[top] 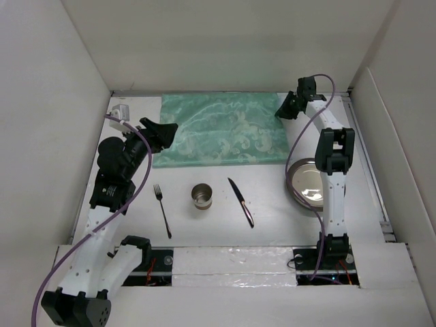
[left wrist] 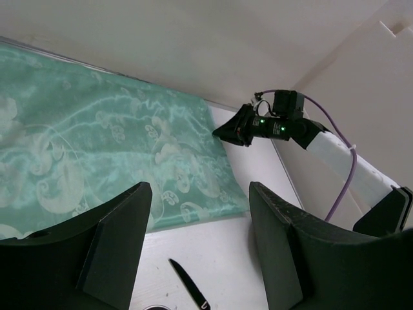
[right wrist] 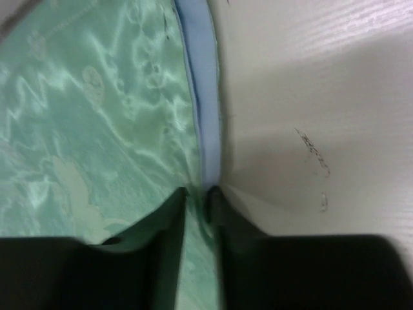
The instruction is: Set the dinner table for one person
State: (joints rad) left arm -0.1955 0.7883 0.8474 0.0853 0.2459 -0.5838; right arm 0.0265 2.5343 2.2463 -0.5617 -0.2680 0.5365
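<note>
**Cloth pinched at far right corner, left gripper open**

The large flat white rectangular dinner table (top: 279, 221) fills the workspace, walled by white panels on three sides; its near edge is covered by the arm bases.

A green patterned satin cloth (top: 225, 129) lies flat on the far half of the dinner table. Its far right corner is lifted, showing a pale blue underside in the right wrist view.

The right gripper (right wrist: 197, 194) is closed on that cloth edge, the fingers nearly touching with fabric between them. The fingertips themselves are blurred.

The left gripper (left wrist: 200, 194) hangs over the cloth's near left part, fingers spread wide, with nothing between them.

A round silver metal plate (top: 305, 184) sits near the right side, partly hidden by the right arm.

A small cylindrical metal cup (top: 201, 197) stands just beside the cloth's near edge.

A dark-handled table knife (top: 240, 201) lies right of the cup; the left wrist view cuts it off at the bottom.

A slim dark fork (top: 162, 210) lies left of the cup.
</note>
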